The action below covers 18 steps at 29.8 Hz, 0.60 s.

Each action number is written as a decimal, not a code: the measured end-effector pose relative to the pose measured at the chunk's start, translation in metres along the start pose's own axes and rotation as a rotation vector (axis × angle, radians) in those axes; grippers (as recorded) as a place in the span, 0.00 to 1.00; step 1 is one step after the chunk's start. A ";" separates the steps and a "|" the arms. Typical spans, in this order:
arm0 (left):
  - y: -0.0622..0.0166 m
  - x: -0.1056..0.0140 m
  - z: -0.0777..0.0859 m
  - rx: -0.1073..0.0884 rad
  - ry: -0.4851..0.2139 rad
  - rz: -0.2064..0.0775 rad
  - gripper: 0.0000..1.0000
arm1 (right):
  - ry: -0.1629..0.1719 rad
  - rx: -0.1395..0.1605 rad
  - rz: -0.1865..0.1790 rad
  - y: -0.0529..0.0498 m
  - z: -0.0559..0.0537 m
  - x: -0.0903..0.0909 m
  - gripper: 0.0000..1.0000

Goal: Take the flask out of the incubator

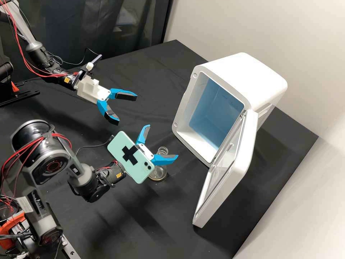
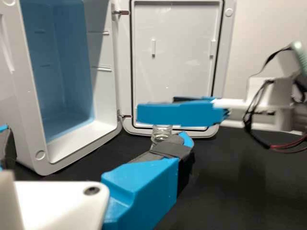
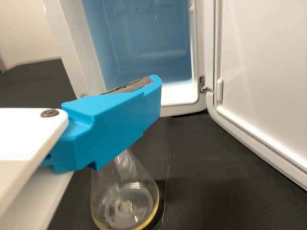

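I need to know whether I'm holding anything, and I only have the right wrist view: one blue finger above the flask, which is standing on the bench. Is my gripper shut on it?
Observer: No. In the high view the right gripper is open, with one finger on each side of the flask neck.
Operator: Is the other arm close enough to get in my way if I back off?
Observer: Probably not. The left gripper hangs open above the bench, farther back and apart from both the flask and the right gripper.
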 end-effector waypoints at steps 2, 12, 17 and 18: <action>0.0006 0.000 -0.002 0.002 0.008 0.003 1.00 | 0.004 0.022 0.021 0.004 -0.001 -0.003 1.00; 0.0070 -0.004 -0.003 0.014 0.011 0.031 1.00 | 0.023 0.052 0.050 0.012 -0.003 -0.007 1.00; 0.0122 -0.006 -0.001 0.005 -0.002 0.069 1.00 | 0.023 0.052 0.050 0.012 -0.003 -0.007 1.00; 0.0140 -0.006 0.000 -0.003 -0.005 0.080 1.00 | 0.023 0.052 0.050 0.012 -0.003 -0.007 1.00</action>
